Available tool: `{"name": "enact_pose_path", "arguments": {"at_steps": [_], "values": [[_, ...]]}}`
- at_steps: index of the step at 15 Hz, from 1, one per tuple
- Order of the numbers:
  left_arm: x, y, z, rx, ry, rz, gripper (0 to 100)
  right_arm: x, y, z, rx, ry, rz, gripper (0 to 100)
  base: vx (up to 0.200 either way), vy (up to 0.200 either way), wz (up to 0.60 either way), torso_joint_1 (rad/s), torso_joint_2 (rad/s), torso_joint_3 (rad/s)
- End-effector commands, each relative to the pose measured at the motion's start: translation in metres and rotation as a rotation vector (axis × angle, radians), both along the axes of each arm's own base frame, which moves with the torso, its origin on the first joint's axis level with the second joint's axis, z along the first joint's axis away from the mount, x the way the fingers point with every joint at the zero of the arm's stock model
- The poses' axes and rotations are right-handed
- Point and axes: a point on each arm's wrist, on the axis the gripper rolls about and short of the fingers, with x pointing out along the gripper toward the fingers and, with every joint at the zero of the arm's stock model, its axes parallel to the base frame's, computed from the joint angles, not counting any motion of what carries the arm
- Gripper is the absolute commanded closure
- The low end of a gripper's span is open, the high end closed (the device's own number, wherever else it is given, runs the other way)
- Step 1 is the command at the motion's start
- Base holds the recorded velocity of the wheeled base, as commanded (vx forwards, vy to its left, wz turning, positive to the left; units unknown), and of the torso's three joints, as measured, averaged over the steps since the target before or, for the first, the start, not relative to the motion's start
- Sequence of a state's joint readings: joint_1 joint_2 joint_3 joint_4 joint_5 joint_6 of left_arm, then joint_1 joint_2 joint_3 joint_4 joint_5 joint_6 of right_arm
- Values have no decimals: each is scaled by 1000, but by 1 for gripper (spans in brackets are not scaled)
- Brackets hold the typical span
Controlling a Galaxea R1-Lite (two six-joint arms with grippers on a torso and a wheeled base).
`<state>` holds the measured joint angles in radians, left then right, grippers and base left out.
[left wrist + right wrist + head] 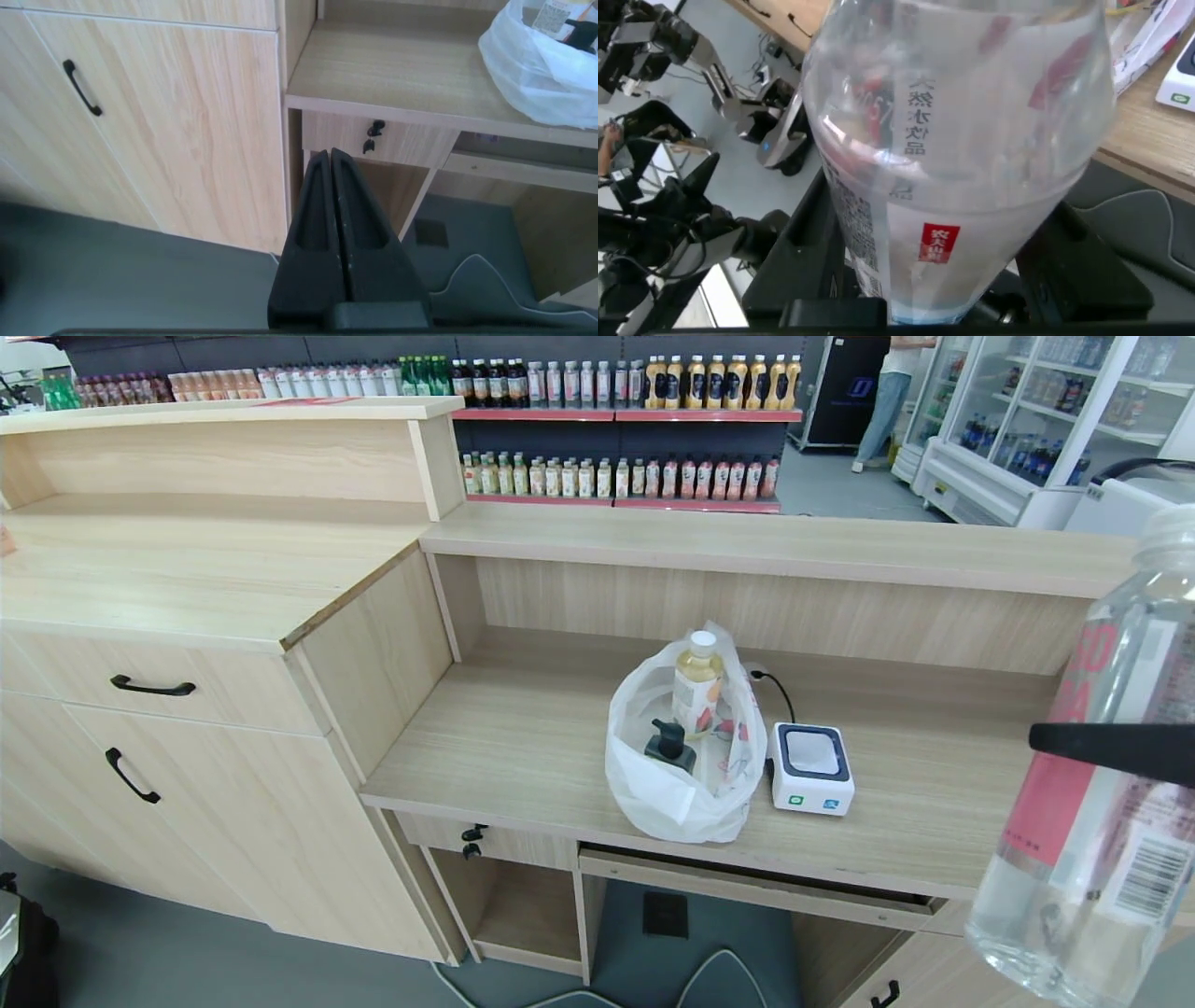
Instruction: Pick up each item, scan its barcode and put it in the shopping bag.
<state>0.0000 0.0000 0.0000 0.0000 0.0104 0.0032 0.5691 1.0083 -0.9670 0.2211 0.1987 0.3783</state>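
Your bench [523, 737] carries the shopping bag [653, 793] close to its front edge, and that is your first risk. The bag is soft and slumped, so a bottle lowered against its rim could fold the mouth shut or push the bag towards the edge. The water bottle [1092, 821] is up in the air on the robot's right, tilted, well apart from both bag and scanner. The right gripper [952, 280] has its fingers [1111, 749] pinching it round the body. The plastic looks smooth and the bottle full, so it may slip or twist in that grip as you swing it across. Its barcode sits low on the label, and you will likely have to turn it to face the scanner [810, 767], which lies just beside the bag with its window up. A careless pass could knock either one. The bag already holds an upright tea bottle [698, 686] and a dark pump bottle [668, 745], leaving little room. The left gripper [331, 163] hangs low by the cabinet, fingers pressed together, holding nothing.
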Motion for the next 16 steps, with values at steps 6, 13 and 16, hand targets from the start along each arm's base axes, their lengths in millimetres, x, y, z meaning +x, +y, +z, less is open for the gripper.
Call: {"name": "enact_pose_path", "arguments": {"at_steps": [6,13,16], "values": [[0,0,0,0,0,0,100,-20,-9,1,16,-14,29,100,0,0,0,0,0,0],[0,0,0,0,0,0,100,-15,-10,-3,1,2,-9,100,0,0,0,0,0,0],[0,0,0,0,0,-1,100,18,-25,-21,-179,2,-309,100,0,0,0,0,0,0]]}}
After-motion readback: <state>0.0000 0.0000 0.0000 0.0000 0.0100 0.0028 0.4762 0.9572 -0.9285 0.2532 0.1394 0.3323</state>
